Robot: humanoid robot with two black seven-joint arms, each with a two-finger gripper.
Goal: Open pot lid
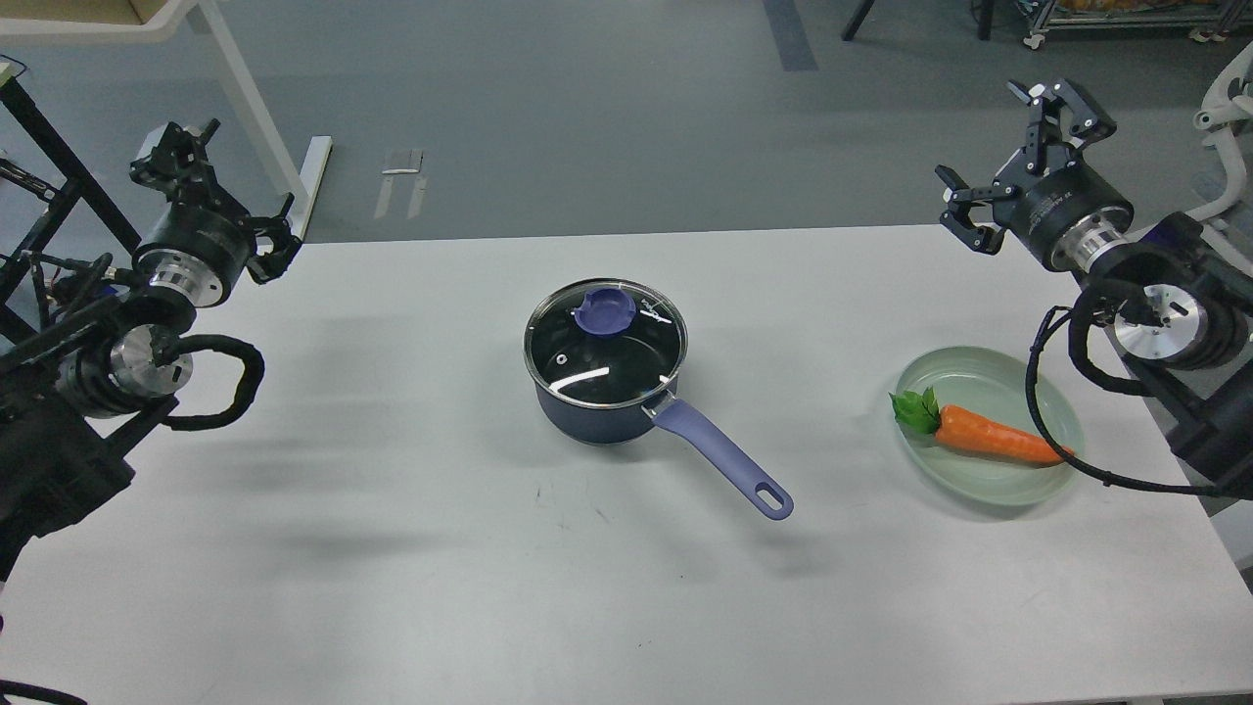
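The pot [607,387] sits at the middle of the table [392,548], well apart from both pincers: to the right of the left pincer [220,196] and to the left of the right pincer [1018,147], nearer the viewer than either. Its glass lid [605,343] is on, lying flat on the rim, with a blue knob [605,311] toward the far side. There is small white print on the lid beside the knob, too small to read. The blue handle [722,458] points toward the near right.

The right pincer is held above the table's far right edge with its fingers [964,220] spread wide and nothing between them. White lettering on its black wrist cannot be read.

The left pincer is at the far left edge; its fingers look spread and hold nothing.

Near the right pincer, on its near side, a pale green plate [979,377] holds a carrot [994,439] with green leaves.
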